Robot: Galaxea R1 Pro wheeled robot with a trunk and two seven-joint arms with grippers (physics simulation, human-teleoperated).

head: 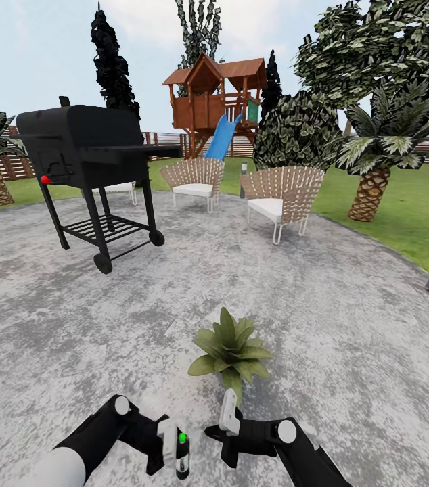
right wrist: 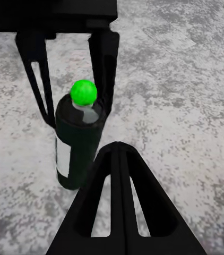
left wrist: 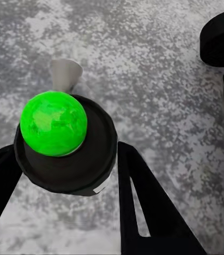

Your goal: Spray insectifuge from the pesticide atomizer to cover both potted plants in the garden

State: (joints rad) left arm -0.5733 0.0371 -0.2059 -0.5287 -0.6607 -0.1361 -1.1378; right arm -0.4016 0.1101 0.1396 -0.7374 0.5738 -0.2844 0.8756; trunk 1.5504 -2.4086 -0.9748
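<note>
Gripping the atomizer (head: 183,457) near the plant (head: 231,352), the left gripper (head: 174,452) is clamped; right gripper (right wrist: 116,159) fingers pressed together, empty.

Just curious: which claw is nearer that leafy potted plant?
Right. The right claw sits just below the potted plant; the left claw, gripping the atomizer, is farther back.

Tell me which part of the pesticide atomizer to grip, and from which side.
Grip the pesticide atomizer on its dark cylindrical body, below the green ball top, coming from above. It stands upright, so the straight walls give flat contact; the left gripper already holds it that way.
</note>
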